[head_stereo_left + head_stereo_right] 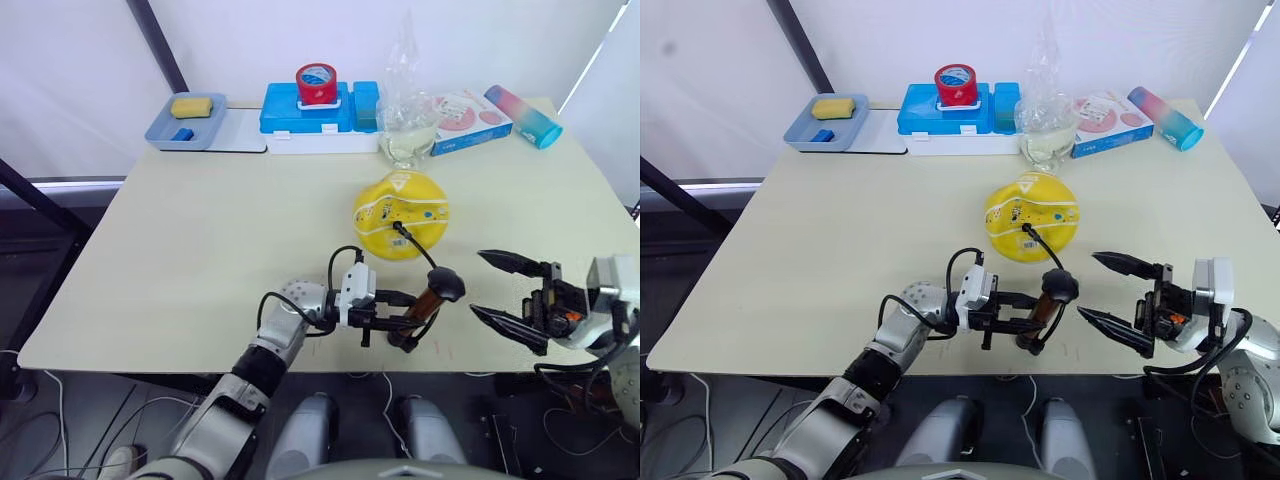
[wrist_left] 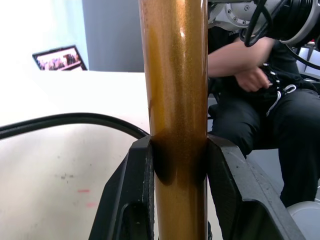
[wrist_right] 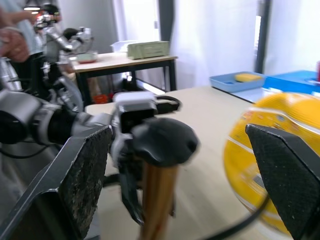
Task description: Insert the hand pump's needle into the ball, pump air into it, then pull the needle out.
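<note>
The yellow ball lies round on the table, right of centre. In front of it, near the table's front edge, the hand pump's copper tube stands tilted, its black handle on top. My left gripper is shut on the tube, its fingers clamping both sides of it. The black hose runs from the pump up to a black fitting on the ball; the needle's metal tip is hidden there. My right gripper is open just right of the handle, which lies just beyond its fingertips without touching them.
Along the far edge stand a blue tray holding a yellow sponge, a blue box with a red tape roll, a clear bag, a carton and a coloured bottle. A seated person is on my side of the table.
</note>
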Robot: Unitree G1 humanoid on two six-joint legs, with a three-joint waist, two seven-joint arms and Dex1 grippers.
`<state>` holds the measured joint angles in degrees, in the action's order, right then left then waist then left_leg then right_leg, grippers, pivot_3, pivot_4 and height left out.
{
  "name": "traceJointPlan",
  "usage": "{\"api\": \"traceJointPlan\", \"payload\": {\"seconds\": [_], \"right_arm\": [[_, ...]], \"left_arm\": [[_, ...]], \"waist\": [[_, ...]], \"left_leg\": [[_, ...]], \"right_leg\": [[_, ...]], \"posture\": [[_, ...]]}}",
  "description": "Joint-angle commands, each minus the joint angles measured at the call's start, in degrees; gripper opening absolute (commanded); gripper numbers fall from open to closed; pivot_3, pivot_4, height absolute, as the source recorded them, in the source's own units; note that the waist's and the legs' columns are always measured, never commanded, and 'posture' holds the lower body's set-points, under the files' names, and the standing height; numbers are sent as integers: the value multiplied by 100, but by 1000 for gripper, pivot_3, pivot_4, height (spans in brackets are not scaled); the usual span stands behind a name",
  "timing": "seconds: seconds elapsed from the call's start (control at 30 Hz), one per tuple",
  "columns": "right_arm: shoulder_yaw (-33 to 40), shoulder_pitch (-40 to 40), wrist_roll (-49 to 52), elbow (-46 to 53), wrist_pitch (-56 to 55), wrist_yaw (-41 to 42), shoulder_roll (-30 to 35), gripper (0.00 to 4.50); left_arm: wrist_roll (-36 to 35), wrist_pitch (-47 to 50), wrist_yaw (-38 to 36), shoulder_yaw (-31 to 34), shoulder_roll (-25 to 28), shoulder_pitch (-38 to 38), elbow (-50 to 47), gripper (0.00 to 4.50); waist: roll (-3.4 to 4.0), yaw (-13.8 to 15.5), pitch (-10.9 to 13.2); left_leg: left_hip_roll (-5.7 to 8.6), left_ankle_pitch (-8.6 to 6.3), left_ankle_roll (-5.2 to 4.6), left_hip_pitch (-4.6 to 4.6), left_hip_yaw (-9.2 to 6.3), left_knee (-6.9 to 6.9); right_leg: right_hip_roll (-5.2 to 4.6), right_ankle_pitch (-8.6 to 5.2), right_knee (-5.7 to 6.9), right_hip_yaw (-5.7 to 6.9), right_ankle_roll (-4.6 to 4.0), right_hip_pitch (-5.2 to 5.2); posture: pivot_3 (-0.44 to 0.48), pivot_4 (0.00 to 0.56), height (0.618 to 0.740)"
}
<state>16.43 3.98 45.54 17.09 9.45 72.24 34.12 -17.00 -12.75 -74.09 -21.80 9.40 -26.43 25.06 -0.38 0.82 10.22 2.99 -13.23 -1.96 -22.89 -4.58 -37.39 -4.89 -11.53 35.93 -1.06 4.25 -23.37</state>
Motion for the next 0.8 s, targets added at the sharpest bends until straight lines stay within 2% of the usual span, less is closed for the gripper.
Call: {"api": "traceJointPlan", "payload": {"seconds": [0.03,0.37,0.8], "right_arm": [[11,-78,16,291,109,-205,102,4500],[-398,-237,-349,617,432,-633,310,4500],[-546,-488,145,959,1176,-1078,280,4500]], "left_arm": [[-50,-476,-168,193,-203,-157,185,997],[-24,-667,-269,305,-568,-300,416,997],[-4,-692,-200,466,-706,-421,677,997]], "waist": [[-1,0,0],[-1,-6,0],[-2,-11,1]], "left_leg": [[0,0,0,0,0,-1],[-2,0,0,-1,-2,-2],[-2,0,-1,-2,-5,-2]], "right_leg": [[0,0,0,0,0,0],[6,1,0,3,3,0],[8,1,0,4,4,0]], "posture": [[0,150,739],[0,150,739],[0,150,739]]}}
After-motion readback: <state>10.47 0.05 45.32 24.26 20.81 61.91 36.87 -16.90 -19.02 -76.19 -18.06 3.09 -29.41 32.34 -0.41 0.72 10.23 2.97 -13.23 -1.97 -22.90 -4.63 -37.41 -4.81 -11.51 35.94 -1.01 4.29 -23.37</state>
